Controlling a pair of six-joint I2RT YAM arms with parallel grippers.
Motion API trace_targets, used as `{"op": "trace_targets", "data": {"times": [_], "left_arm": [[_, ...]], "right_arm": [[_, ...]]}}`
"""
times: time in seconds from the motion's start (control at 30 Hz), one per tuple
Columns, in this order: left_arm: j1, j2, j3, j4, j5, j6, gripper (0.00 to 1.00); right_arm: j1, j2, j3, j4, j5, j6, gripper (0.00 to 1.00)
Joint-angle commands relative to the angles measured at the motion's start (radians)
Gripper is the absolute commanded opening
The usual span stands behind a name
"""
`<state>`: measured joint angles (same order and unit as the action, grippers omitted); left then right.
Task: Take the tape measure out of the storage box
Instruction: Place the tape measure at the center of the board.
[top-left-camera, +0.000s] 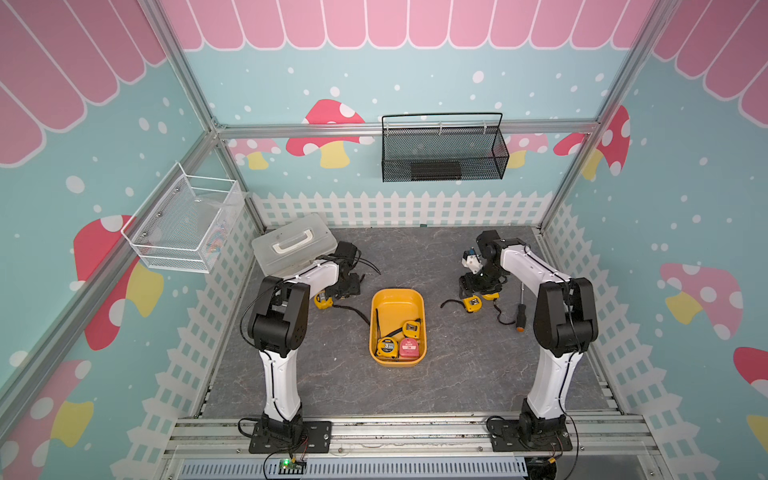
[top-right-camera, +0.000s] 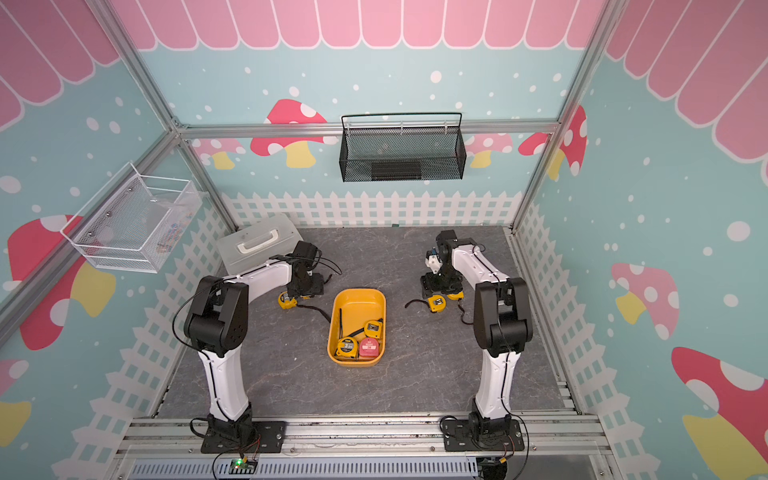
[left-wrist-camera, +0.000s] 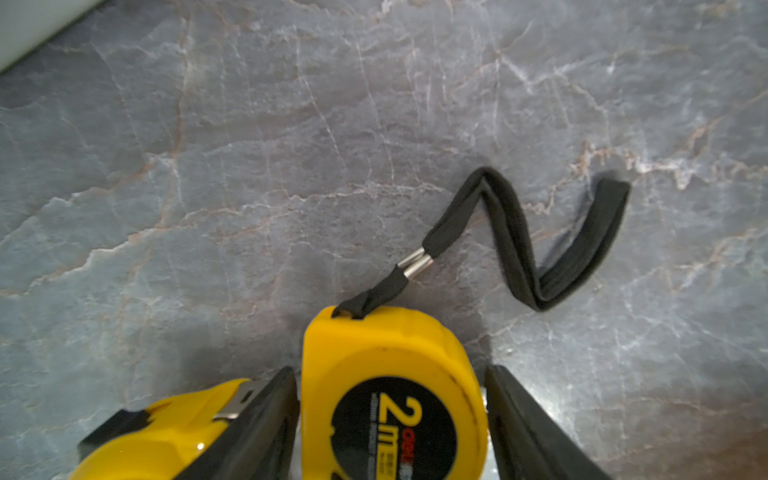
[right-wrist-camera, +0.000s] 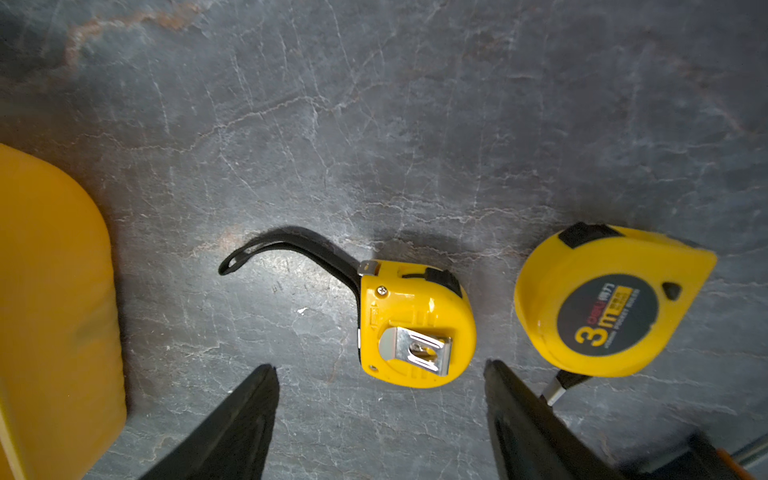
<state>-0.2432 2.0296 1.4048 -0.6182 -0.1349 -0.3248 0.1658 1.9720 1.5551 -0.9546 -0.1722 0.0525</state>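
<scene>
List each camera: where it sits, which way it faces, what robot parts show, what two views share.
Top views: high in front, looking down and back at the storage box; left arm and right arm show.
Left wrist: on the left arm, looking down past the left gripper, which flanks the 2 m tape measure.
Right wrist: on the right arm, looking down past the open right gripper at the clip-back tape measure.
Shared: right wrist and top views show the storage box and clip-back tape measure.
</scene>
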Motion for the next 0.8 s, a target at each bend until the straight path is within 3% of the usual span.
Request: {"op": "trace_targets", "data": {"times": [0.0,0.2,0.4,0.77], "left_arm": [[0.01,-0.059,-0.016,0.009,0.007,0.008,0.74],[0.01,-0.174,-0.016,0.01,0.004,0.021,0.76],[0.008,-0.307,-0.057,0.009,0.008,0.0,0.77],[0.009,-0.571,-0.277,0.017,-0.077,-0.043,0.79]], "right_arm": [[0.019,-0.001,0.044,-0.03,0.031,-0.006,0.78],[0.088,-0.058,0.082,-0.033,0.082,-0.009,0.78],[0.228,-0.101,0.122,-0.035,0.104,-0.03,0.78],[0.462,-0.134,0.082,0.019,0.056,-0.098,0.78]]}}
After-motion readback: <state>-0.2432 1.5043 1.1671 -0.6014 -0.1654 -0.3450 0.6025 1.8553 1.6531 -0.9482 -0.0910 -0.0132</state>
